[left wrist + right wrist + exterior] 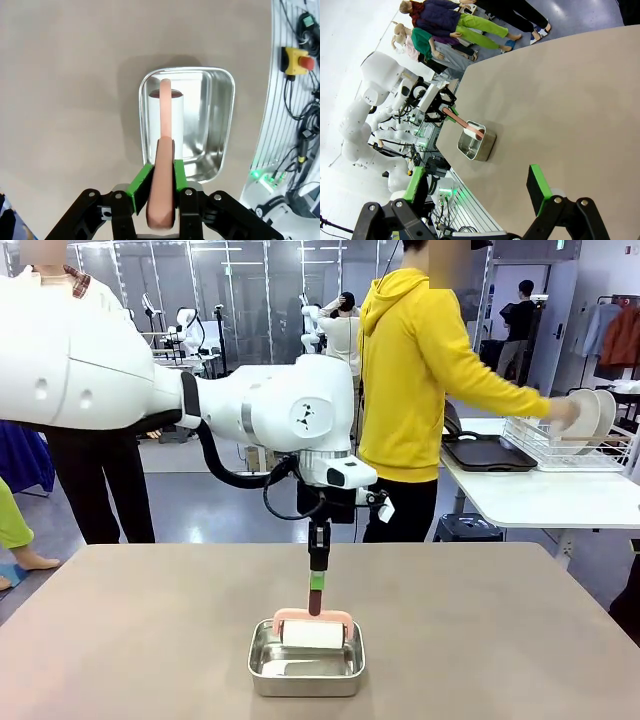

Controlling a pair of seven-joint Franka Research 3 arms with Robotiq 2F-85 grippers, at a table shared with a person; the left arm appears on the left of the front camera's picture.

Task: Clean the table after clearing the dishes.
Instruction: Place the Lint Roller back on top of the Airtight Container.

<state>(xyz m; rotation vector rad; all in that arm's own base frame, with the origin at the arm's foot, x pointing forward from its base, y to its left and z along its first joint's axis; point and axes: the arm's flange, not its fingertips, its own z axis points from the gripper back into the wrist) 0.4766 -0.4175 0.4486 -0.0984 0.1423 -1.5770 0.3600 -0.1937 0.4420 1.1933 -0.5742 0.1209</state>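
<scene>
taupe-brown table [120, 640], pink-handled white roller [313, 630], steel pan [306, 672]

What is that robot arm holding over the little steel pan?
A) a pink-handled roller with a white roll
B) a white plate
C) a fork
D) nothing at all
A: the left pincer is shut on the pink handle of a roller, whose white roll sits in the steel pan on the table.

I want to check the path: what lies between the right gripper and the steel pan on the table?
Only bare tabletop: the right wrist view shows the open right gripper and the pan with plain brown table between them.
</scene>
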